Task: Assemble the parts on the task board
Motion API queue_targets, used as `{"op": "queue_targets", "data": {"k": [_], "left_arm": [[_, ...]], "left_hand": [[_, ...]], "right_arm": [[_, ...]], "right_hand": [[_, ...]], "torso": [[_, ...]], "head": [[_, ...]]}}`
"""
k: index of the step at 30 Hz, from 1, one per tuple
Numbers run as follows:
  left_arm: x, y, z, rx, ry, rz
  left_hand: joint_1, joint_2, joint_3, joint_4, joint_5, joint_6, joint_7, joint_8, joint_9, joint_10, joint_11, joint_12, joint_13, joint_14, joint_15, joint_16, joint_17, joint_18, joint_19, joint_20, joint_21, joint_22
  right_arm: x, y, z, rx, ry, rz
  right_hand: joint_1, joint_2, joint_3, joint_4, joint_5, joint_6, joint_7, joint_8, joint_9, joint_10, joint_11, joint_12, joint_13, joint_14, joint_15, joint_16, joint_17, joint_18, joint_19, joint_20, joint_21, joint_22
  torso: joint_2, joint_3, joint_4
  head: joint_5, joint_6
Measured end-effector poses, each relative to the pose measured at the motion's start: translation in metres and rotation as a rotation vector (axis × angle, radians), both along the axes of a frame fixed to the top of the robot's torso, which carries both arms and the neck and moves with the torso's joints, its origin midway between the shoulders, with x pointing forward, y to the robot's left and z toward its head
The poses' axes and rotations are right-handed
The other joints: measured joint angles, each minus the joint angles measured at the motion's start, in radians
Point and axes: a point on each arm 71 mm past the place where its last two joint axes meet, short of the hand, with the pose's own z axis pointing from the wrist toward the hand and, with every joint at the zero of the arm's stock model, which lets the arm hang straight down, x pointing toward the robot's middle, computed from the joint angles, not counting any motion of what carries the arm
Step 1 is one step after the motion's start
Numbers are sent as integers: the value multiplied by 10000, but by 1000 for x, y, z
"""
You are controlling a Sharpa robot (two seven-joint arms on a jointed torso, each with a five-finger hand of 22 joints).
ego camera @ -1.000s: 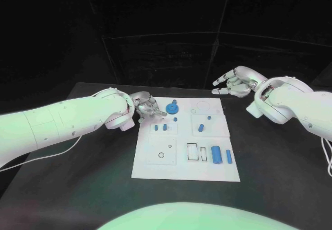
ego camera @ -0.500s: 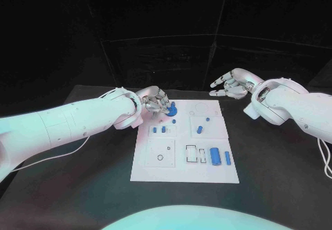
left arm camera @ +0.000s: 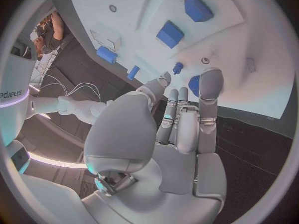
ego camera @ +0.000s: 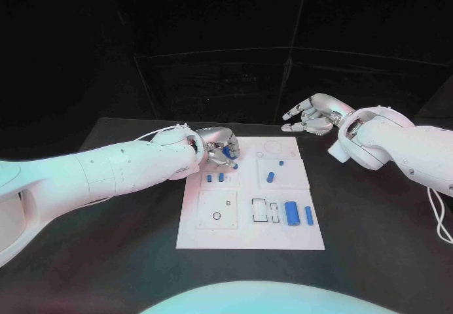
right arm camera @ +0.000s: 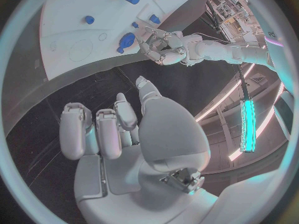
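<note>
- Head view: the left hand (ego camera: pixel 219 152) sits over the far left corner of the task board (ego camera: pixel 250 237), its fingers curled down around the round blue gear-like part (ego camera: pixel 232 155) there.
- The left wrist view shows the fingers (left arm camera: pixel 210 92) lying close together with their tips at the edge of that round part (left arm camera: pixel 194 84). They touch it or nearly so, but whether they actually pinch it cannot be told.
- The right hand (ego camera: pixel 313 114) hovers off the board past its far right corner, well apart from every part. Its fingers are loosely spread and it holds nothing; the right wrist view confirms an empty palm (right arm camera: pixel 118 149).
- The remaining pieces lie on the board: two small blue pegs (ego camera: pixel 215 176) just nearer than the left hand, a short blue peg (ego camera: pixel 270 176) in the middle, and a blue cylinder (ego camera: pixel 292 213) with a thin blue bar (ego camera: pixel 308 215) beside it near the right edge.
- The step in hand looks like seating or picking up the round part at the far left corner.
- To do it well, the left fingers should close evenly on opposite sides of the rim, keeping the part flat to the board rather than tipped.
- Any push should go straight down, so the part does not slide off its post or nudge the two small pegs nearby.
- The right hand is best kept clear.
</note>
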Motion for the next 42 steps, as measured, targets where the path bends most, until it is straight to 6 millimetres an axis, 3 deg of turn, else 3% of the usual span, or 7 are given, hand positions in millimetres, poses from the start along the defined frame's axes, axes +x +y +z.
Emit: {"op": "queue_targets", "data": {"k": [9,11,42], "left_arm": [[1,-13,-6,731,-70,-454],[1,-15,-8,832,-55,-507],[6,-26,-13,1694,144,-336]], "left_hand": [[3,3,-30,-30,0,164,-18,-207,0,35,35,-119,-219,0,0,49,-67,-3,165,-24,343,381],[3,2,-30,-29,0,235,-17,-247,1,73,-3,-119,-254,0,0,49,-103,-159,165,-24,408,432],[170,297,514,-316,1,719,-41,-709,2,612,-35,-498,-672,34,-36,49,-247,-159,272,-62,585,685]], "right_arm": [[0,2,0,8,1,33],[0,2,0,10,2,40],[0,4,0,17,9,87]], "right_hand": [[0,0,0,0,0,0,0,0,0,0,0,0,0,0,0,0,0,0,0,0,0,0],[0,0,0,0,0,0,0,0,0,0,0,0,0,0,0,0,0,0,0,0,0,0],[0,0,1,-1,0,0,0,0,0,0,0,0,1,0,0,0,0,0,0,0,0,0]], "torso": [[-1,0,1],[-3,0,1],[-14,11,22]], "head": [[-9,-1],[-9,-1],[-78,-47]]}}
